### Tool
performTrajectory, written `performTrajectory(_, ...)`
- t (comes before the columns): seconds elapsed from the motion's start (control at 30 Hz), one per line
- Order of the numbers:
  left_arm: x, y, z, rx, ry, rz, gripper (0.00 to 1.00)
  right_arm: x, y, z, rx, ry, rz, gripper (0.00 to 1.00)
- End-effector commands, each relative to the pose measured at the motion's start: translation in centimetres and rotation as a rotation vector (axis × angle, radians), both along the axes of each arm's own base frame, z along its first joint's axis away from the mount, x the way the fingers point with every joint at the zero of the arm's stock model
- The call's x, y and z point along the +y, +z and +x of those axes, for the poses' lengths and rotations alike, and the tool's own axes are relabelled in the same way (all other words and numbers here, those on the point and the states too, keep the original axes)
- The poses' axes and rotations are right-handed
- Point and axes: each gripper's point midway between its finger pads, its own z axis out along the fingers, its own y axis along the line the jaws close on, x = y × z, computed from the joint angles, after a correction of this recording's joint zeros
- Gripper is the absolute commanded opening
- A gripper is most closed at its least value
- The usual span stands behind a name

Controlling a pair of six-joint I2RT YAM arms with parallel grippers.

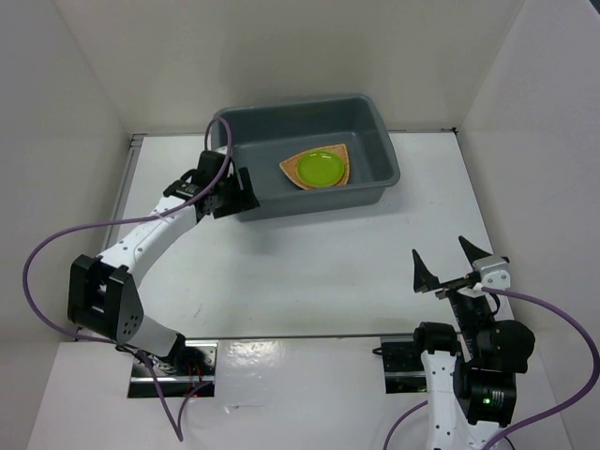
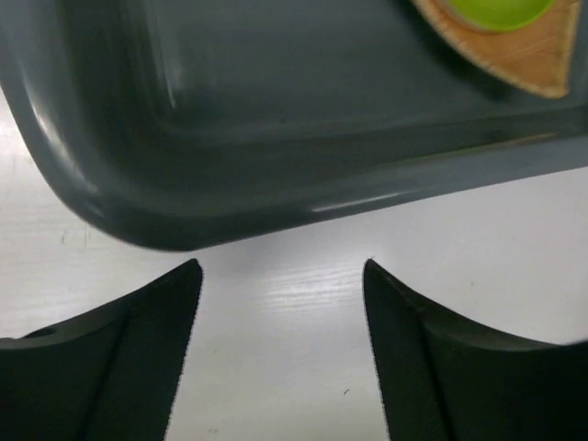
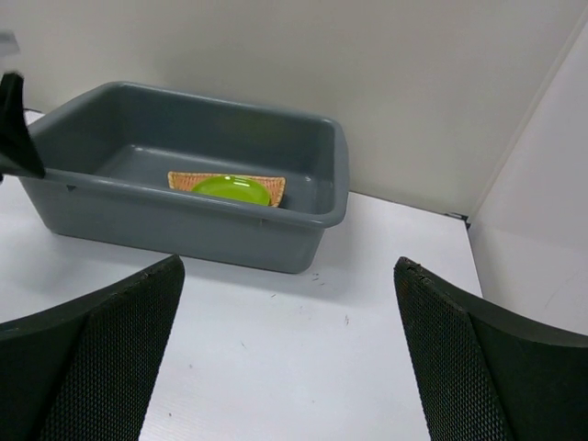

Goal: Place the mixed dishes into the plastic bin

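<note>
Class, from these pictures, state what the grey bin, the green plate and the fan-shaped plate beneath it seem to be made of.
Grey bin: likely moulded plastic, semi-gloss; soft highlights, rounded corners.
Green plate: glossy, plastic or glazed ceramic; cannot tell which.
Fan-shaped plate: seemingly woven straw or bamboo, matt; fine lined texture.

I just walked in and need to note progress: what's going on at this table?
Two robot arms are putting dishes into a grey bin. A green plate already lies in it, on top of a woven fan-shaped plate. The left tool is open and empty just outside the bin's near left corner. The right tool is open and empty too, back near its own base. Nothing is being held at this moment.
</note>
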Motion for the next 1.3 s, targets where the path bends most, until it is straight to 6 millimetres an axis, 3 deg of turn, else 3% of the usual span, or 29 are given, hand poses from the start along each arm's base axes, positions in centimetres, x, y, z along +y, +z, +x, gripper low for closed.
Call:
performTrajectory(0.0, -1.6, 0.3, -0.3, -0.004, -0.020, -0.127, 0.75, -0.6, 1.8, -1.3, -0.105, -0.052, -0.001, 0.99)
performTrajectory(0.07, -1.5, 1.7, -0.5, -0.039, -0.022, -0.139, 0.65, -2.0, 1.5, 0.1, -0.065, -0.128, 0.026, 0.99)
performTrajectory(0.1, -1.5, 2.6, -0.8, -0.061, -0.037, -0.145, 0.62, -3.0, 2.5, 0.2, -0.068, -0.195, 0.022, 0.99)
performTrajectory(0.2, -0.9, 4.2, -2.0, -0.085, -0.084, -0.098, 0.61, -6.6, 3.2, 1.8, 0.086, -0.372, -0.071, 0.99)
performTrajectory(0.23, -0.6, 4.3, -2.5, -0.084, -0.098, -0.081, 0.61, -7.6, 2.1, 2.2, 0.180, -0.414, -0.098, 0.99)
performTrajectory(0.3, 0.1, 5.6, -3.7, -0.113, -0.143, -0.037, 0.61, -11.1, 2.1, 3.4, 0.316, -0.549, -0.210, 0.99)
performTrajectory(0.37, 0.6, 5.9, -4.8, -0.121, -0.164, -0.014, 0.61, -13.7, 1.1, 3.6, 0.418, -0.635, -0.344, 0.99)
performTrajectory(0.4, 1.2, 6.4, -5.4, -0.140, -0.168, -0.003, 0.61, -15.4, -0.3, 3.9, 0.505, -0.693, -0.389, 0.99)
performTrajectory(0.5, 2.0, 5.8, -6.0, -0.144, -0.161, 0.006, 0.63, -17.8, -4.6, 4.1, 0.707, -0.723, -0.522, 0.99)
performTrajectory(0.63, 1.5, 4.0, -5.4, -0.094, -0.210, -0.089, 0.67, -18.4, -10.3, 4.0, 0.925, -0.663, -0.585, 0.99)
performTrajectory(0.7, 0.0, 2.9, -5.3, -0.040, -0.266, -0.160, 0.67, -18.4, -11.4, 4.3, 0.959, -0.636, -0.594, 0.99)
performTrajectory(0.77, 0.0, 2.0, -5.2, -0.022, -0.264, -0.184, 0.67, -18.4, -13.0, 4.4, 1.007, -0.594, -0.619, 0.99)
performTrajectory(0.83, -0.1, 1.7, -5.2, -0.016, -0.264, -0.213, 0.76, -18.3, -15.8, 4.1, 1.107, -0.538, -0.643, 0.99)
performTrajectory(0.9, 0.1, 1.5, -5.2, -0.009, -0.254, -0.229, 0.88, -18.2, -17.1, 4.0, 1.141, -0.501, -0.665, 0.99)
performTrajectory(1.03, 1.0, 1.1, -5.1, 0.007, -0.219, -0.215, 1.00, -18.1, -19.5, 4.4, 1.190, -0.448, -0.675, 0.99)
performTrajectory(1.27, 1.7, 0.2, -6.1, 0.051, -0.233, -0.184, 1.00, -18.6, -23.1, 6.2, 1.285, -0.364, -0.644, 0.98)
